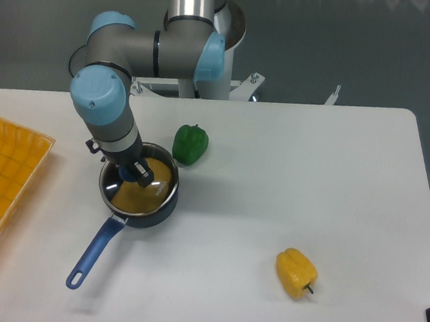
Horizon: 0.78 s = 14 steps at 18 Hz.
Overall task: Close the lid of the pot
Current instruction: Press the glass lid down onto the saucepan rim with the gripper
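Observation:
The pot (152, 208) is a small dark saucepan at the left of the white table. Its long blue handle (96, 250) points to the front left. The glass lid (151, 187) with a metal rim lies over the pot's mouth, and I cannot tell whether it rests fully on the rim. My gripper (134, 173) reaches down over the lid's centre. Its black fingers are closed around the blue knob (128, 174), which is mostly hidden by them.
A green pepper (190, 144) sits just behind and to the right of the pot. A yellow pepper (296, 273) lies at the front right. A yellow tray (0, 178) stands at the left edge. The arm's base (194, 60) is behind the pot.

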Each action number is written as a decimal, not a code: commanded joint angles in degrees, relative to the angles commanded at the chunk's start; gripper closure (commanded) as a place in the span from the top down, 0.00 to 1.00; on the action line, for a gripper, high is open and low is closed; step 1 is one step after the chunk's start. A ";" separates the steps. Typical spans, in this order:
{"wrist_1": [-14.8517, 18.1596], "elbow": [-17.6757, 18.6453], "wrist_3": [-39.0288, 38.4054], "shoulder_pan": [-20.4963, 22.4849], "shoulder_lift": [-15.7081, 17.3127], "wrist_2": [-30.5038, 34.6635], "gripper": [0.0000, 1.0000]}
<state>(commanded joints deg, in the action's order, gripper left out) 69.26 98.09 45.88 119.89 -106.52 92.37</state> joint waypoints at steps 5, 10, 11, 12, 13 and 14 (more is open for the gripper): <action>0.00 0.00 -0.09 -0.27 -0.35 1.23 0.50; -0.35 0.00 -0.09 -0.27 -0.62 1.32 0.50; -0.79 0.00 -0.09 -0.27 -0.70 1.32 0.50; -0.88 0.00 -0.18 -0.36 -0.79 1.32 0.50; -1.05 -0.09 -0.09 -0.27 -0.79 1.32 0.56; -1.23 -0.09 0.00 -0.27 -0.79 1.23 0.82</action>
<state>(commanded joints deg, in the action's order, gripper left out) 68.03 98.00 45.88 119.62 -107.31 93.60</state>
